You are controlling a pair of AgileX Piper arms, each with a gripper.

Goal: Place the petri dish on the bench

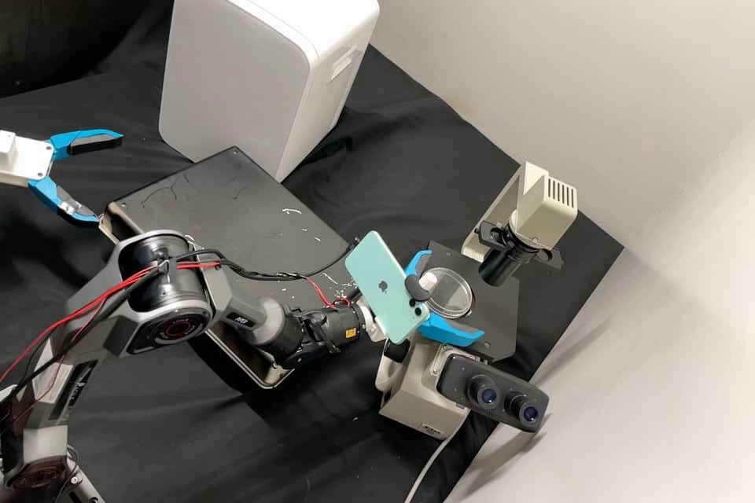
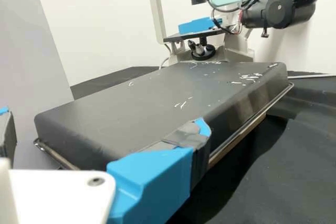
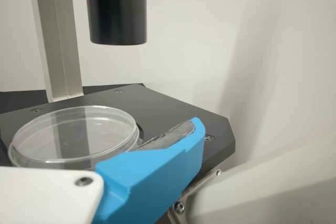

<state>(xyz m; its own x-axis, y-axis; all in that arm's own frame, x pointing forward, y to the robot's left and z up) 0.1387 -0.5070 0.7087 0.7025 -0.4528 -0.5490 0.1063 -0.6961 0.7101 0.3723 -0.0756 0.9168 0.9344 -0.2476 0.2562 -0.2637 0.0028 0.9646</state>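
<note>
Petri dish (image 1: 452, 291) lies on the microscope stage (image 1: 491, 322), right hand (image 1: 448, 297) spread around it (left hand (image 1: 106, 177) also spread).

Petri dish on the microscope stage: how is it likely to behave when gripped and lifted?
The petri dish looks clear and thin-walled, so it is probably light and rigid but could crack under a hard squeeze. Its smooth round rim may slip in the right gripper. Lying flat on the microscope stage, it should slide rather than tip if nudged.
</note>
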